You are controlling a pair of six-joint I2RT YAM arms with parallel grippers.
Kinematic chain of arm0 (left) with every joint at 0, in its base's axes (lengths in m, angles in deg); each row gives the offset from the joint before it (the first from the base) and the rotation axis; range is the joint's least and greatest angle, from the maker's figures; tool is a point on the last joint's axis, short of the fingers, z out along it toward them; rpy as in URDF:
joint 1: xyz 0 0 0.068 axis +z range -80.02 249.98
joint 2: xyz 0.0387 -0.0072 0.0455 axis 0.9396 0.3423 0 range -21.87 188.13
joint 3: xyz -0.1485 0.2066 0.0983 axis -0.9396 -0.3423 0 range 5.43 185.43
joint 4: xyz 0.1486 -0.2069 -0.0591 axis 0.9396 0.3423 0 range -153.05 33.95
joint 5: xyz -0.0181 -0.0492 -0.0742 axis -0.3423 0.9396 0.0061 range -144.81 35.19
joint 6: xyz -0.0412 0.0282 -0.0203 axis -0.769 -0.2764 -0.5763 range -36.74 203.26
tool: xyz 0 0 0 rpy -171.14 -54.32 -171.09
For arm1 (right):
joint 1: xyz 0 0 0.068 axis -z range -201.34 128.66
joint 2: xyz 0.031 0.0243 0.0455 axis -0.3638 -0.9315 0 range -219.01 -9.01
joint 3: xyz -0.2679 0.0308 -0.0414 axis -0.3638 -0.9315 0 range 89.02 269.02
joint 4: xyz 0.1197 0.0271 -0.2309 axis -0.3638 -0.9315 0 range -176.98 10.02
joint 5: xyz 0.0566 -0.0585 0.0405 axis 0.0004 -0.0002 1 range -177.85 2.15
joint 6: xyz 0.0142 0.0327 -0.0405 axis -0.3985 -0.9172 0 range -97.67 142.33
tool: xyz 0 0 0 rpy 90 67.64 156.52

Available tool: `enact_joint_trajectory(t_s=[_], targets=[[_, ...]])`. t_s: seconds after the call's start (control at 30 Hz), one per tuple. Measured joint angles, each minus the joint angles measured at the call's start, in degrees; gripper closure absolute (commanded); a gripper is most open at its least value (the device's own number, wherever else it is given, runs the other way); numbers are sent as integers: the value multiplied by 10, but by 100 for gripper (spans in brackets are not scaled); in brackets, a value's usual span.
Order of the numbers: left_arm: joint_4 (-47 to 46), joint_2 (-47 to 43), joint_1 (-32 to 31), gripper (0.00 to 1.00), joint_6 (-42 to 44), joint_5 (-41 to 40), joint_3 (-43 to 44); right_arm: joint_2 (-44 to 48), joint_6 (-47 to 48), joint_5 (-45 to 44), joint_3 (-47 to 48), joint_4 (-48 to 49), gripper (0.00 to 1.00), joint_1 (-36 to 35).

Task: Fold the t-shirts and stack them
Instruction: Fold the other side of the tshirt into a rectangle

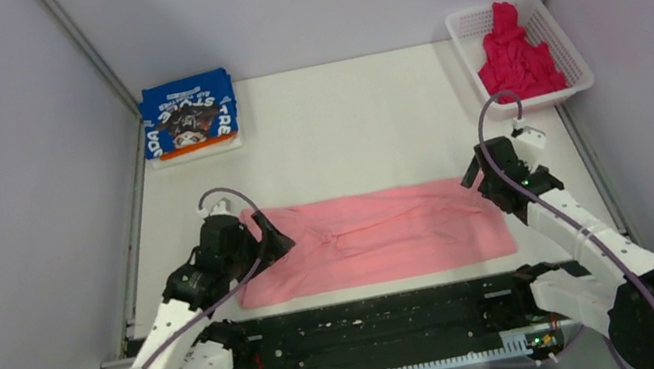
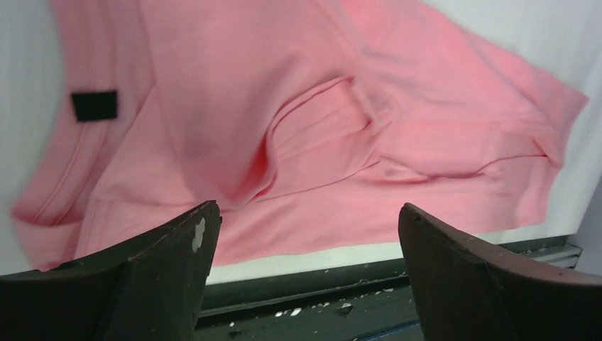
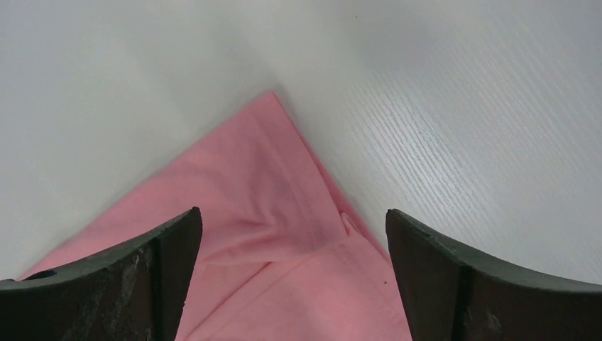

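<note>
1. White tabletop (image 1: 344,131) is enclosed by pale grey walls (image 1: 1,201), and a black rail (image 1: 378,323) is fixed along its near edge.
2. The left gripper (image 1: 270,238) is seen with its jaws spread as wide as they go. Nothing is clamped between them. In the left wrist view the light pink t-shirt (image 2: 298,135) lies flat and creased beyond the gap of the left gripper (image 2: 305,213).
3. The right gripper (image 1: 476,174) is likewise fully parted and nothing is held. In its wrist view a pointed corner of the light pink t-shirt (image 3: 270,213) is framed between the two dark fingers (image 3: 142,277).
4. The left fingertips do not brush the cloth; whether the right set brushes it cannot be made out. From above, the shirt's left end is covered by the left gripper. Its far left edge is blurred in the left wrist view, where a small black label (image 2: 94,105) is visible. Both wrist views are cut off at the finger roots.
5. Both arms are reached forward from their bases and bent at the elbow, with the wrists angled inward over opposite ends of the light pink t-shirt (image 1: 373,237), which is spread sideways near the rail.
6. The blue t-shirt (image 1: 189,115) is laid folded at the far left corner. The magenta t-shirt (image 1: 515,55) is heaped in the white mesh basket (image 1: 467,20) at the far right.
</note>
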Motion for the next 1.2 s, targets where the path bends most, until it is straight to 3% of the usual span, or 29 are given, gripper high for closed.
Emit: enact_joint_trajectory(t_s=[0.33, 0.53, 0.97, 1.2], targets=[[-167, 294, 0, 1, 57, 77, 116, 51, 4, 45, 0, 3, 1, 0], [-216, 389, -4, 1, 59, 101, 116, 67, 8, 67, 0, 4, 1, 0], [-231, 424, -77, 1, 55, 90, 111, 96, 13, 94, 0, 12, 1, 0], [-208, 349, -123, 1, 40, 92, 72, 107, 17, 100, -4, 14, 1, 0]])
